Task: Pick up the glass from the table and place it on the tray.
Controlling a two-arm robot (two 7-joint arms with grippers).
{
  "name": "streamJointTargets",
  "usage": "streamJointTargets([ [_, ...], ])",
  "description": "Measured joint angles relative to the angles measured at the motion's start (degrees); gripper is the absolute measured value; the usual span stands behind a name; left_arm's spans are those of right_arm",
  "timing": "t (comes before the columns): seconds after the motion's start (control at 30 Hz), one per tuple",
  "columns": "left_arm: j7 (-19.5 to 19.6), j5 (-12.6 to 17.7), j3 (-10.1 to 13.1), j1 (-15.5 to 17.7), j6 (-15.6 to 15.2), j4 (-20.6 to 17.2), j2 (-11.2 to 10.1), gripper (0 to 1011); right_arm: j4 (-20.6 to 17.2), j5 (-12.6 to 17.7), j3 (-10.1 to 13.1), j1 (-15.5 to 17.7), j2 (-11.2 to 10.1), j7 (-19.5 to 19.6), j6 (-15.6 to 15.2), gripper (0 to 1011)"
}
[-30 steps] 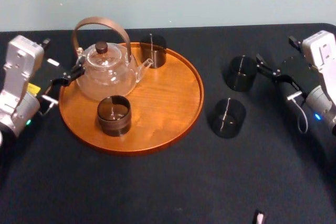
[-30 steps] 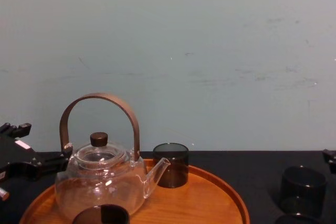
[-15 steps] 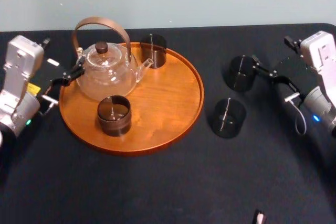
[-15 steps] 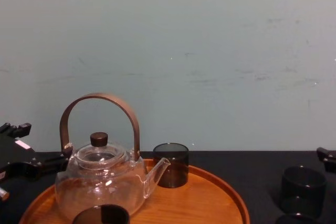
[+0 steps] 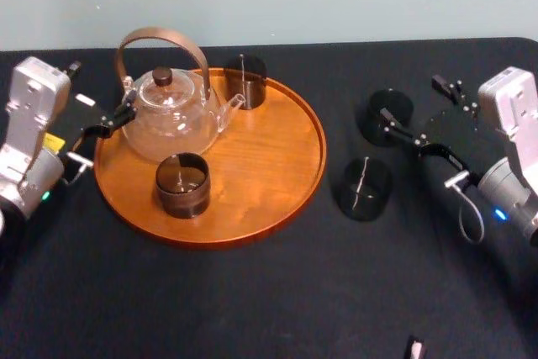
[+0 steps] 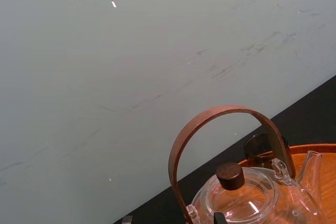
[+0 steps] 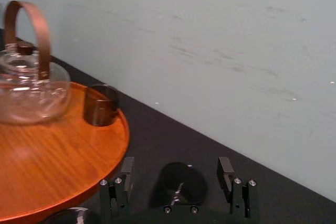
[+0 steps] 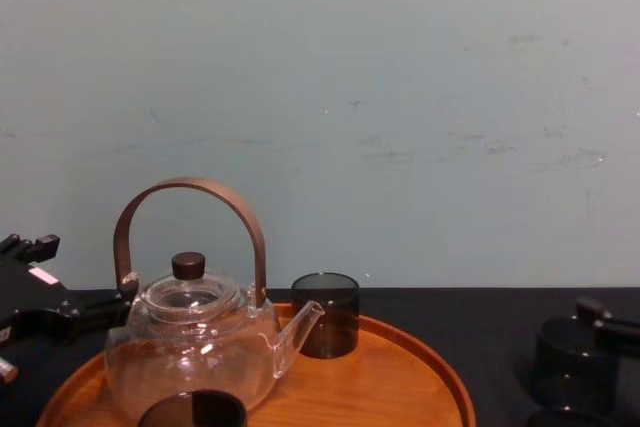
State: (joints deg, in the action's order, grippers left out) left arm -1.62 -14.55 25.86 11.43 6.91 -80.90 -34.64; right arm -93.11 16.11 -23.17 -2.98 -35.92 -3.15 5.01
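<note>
Two dark smoked glasses stand on the black table to the right of the tray point(image 5: 269, 166): a far glass point(image 5: 395, 105) and a nearer glass point(image 5: 365, 189). My right gripper point(image 5: 412, 99) is open and reaches in from the right at the far glass. In the right wrist view that glass point(image 7: 178, 184) sits in line with the gap between the two fingers point(image 7: 127, 167), at or just past their tips. In the chest view one finger point(image 8: 600, 311) shows above the glass point(image 8: 572, 362). My left gripper point(image 5: 101, 88) rests open at the tray's left edge, beside the teapot.
On the tray stand a glass teapot point(image 5: 168, 113) with a brown arched handle and two more dark glasses, one at the front point(image 5: 182, 184) and one at the back point(image 5: 245, 80). A small object point(image 5: 414, 348) lies at the table's near edge.
My right gripper has moved left toward the far glass, so its open fingers now reach it. The left arm, the tray and the other glasses have not moved.
</note>
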Motion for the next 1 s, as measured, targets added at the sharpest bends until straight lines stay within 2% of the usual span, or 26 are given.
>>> streamJointTargets([
  [0.4, 0.0, 0.0, 0.0, 0.0, 0.0, 0.0, 0.0, 1001, -5.6, -2.25, -0.31, 4.07, 0.27, -0.3, -3.28, 1002],
  [0.73, 0.0, 0.0, 0.0, 0.0, 0.0, 0.0, 0.0, 1001, -6.5, -3.39, -0.79, 5.18, 1.49, -2.07, -4.73, 1002],
  [1.0, 0.0, 0.0, 0.0, 0.0, 0.0, 0.0, 0.0, 1001, -6.3, -3.85, -0.33, 5.73, 2.57, -2.97, -5.22, 1002],
])
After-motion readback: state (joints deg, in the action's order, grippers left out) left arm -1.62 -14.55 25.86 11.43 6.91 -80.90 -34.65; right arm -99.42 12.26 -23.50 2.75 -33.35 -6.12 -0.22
